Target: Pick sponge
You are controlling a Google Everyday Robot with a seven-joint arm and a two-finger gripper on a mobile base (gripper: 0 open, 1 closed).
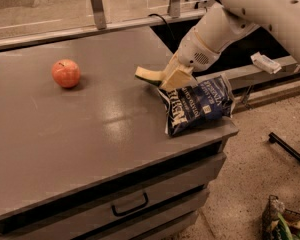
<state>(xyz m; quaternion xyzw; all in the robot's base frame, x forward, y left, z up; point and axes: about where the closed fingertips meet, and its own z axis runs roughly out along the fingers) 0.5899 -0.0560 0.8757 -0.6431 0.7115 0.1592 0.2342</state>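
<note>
My gripper (166, 77), clamped on the sponge (148, 74), hangs at the far-left corner of the chip bag (200, 104), which crowds me; left of it the table (90, 134) lies open, apple (66, 73) well beyond.

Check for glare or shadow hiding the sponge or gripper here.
Camera view: dim, warm light; a soft glare patch on the table top, clear of the sponge; the gripper, closed on the sponge beside the blue chip bag, is evenly lit; the apple casts a small shadow.
</note>
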